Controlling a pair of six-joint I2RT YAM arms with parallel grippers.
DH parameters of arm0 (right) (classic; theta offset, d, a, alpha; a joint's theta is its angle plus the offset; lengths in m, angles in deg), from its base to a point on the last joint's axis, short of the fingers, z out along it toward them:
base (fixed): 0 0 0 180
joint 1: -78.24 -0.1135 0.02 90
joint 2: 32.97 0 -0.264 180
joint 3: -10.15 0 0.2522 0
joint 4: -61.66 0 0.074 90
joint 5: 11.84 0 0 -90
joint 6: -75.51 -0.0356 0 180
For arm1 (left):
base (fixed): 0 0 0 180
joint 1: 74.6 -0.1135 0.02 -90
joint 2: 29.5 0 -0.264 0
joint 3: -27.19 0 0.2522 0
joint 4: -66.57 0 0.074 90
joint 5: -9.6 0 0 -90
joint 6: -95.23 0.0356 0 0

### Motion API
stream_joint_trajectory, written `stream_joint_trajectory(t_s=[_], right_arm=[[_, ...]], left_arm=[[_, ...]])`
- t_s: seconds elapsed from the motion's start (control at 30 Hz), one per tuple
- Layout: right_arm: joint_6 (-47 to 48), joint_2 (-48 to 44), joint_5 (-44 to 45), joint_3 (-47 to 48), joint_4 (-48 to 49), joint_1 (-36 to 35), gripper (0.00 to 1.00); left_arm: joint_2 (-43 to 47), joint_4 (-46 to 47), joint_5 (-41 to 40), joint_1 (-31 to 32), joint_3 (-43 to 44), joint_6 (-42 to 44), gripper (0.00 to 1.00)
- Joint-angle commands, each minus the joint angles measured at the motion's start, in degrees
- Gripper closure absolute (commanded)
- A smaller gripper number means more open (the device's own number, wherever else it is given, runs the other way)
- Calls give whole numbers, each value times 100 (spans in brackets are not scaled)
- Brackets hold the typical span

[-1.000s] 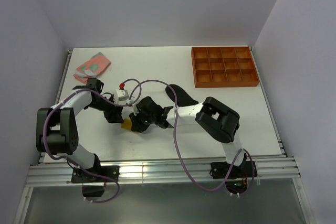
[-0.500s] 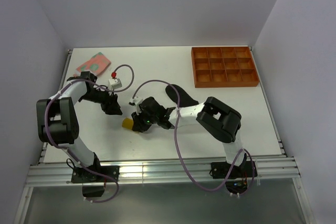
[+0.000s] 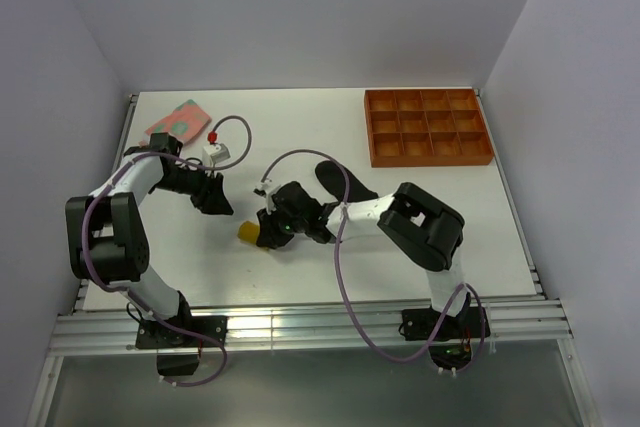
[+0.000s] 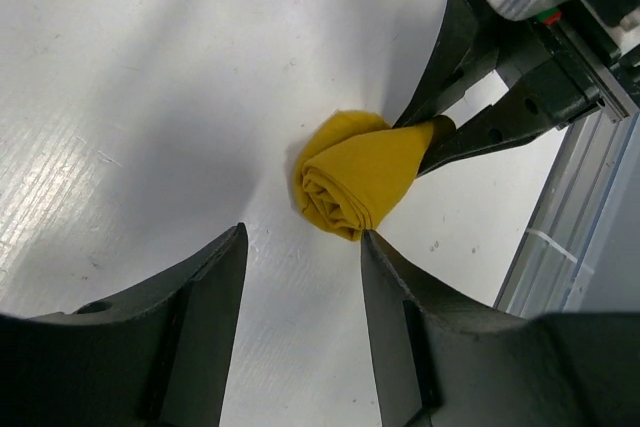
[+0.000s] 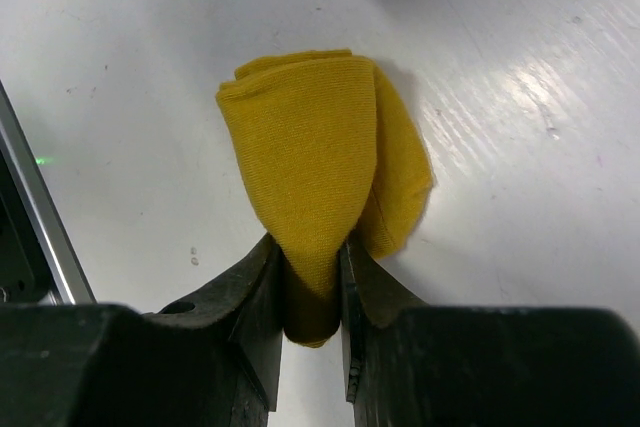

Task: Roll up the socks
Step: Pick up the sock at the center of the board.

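The right arm stretches low across the bench toward the left edge. Its end effector is pinched tight on one end of the yellow sock. The left arm bends in from the left edge. Its end effector is half open, holds nothing, and sits just beside the roll without touching it.

The roll lies mid-bench, well apart from every edge. The black sock is near, on the far side. The pink sock lies at the far left corner.

The roll's long line points toward the left edge.
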Motion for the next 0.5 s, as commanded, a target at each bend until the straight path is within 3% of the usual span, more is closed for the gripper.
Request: stream_joint_trajectory(t_s=[0.0,0.47], right_arm=[[-30,391,818,-459,-1696,200,100],[-268,-321,880,-372,-1705,393,100]], left_arm=[[160,119,9,-17,1,-316,46],[318,373,-114,-25,-113,-659,49]])
